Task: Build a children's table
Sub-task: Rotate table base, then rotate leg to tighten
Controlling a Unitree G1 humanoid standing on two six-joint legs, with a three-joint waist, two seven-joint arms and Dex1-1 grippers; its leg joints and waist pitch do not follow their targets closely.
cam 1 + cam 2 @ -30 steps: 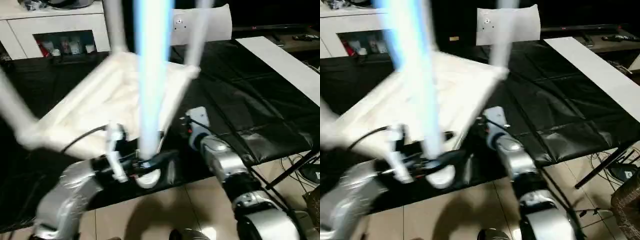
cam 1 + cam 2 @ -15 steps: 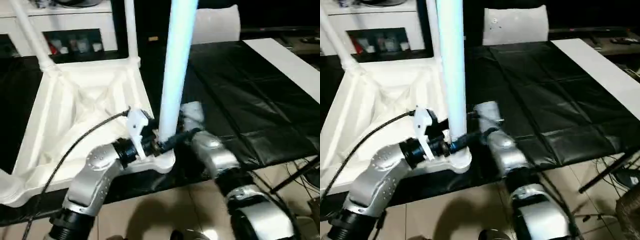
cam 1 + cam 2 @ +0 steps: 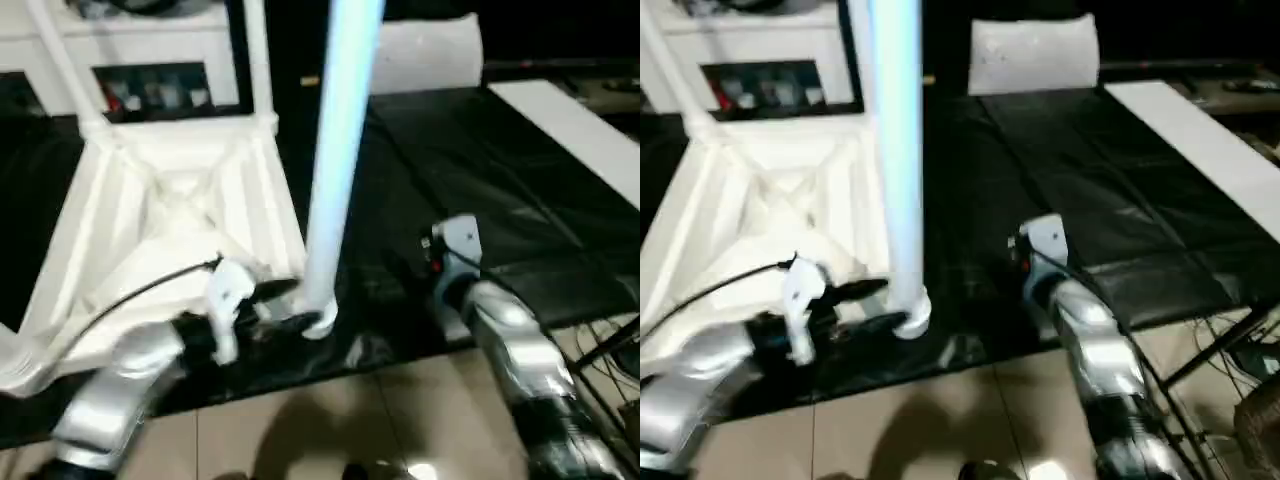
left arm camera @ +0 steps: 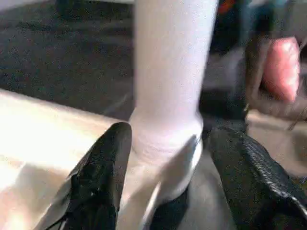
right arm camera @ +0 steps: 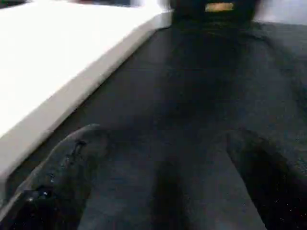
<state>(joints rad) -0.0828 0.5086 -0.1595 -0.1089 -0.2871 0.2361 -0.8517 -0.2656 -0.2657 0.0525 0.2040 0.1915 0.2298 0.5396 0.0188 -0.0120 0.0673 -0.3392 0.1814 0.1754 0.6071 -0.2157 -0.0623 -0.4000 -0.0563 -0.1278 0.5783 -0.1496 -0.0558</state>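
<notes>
The children's table lies upside down on the black-covered bench, ribbed underside up. A long white leg stands in its near right corner socket. Two more legs rise from the far corners. My left gripper is open, and its black fingers straddle the base of that near leg, with a dark gap on one side. My right gripper is open over bare black cover to the right of the table, with nothing between its fingers. Its silver forearm reaches in from the lower right.
A white cabinet with glass doors stands at the back left. A flat white board lies along the right of the black cover. A white box sits at the back. The bench's front edge drops to tiled floor.
A second ago the table was tilted and swinging; now it lies flat. My right gripper has pulled away to the right from the near leg. My left arm has dropped lower and its jaws have narrowed a little.
</notes>
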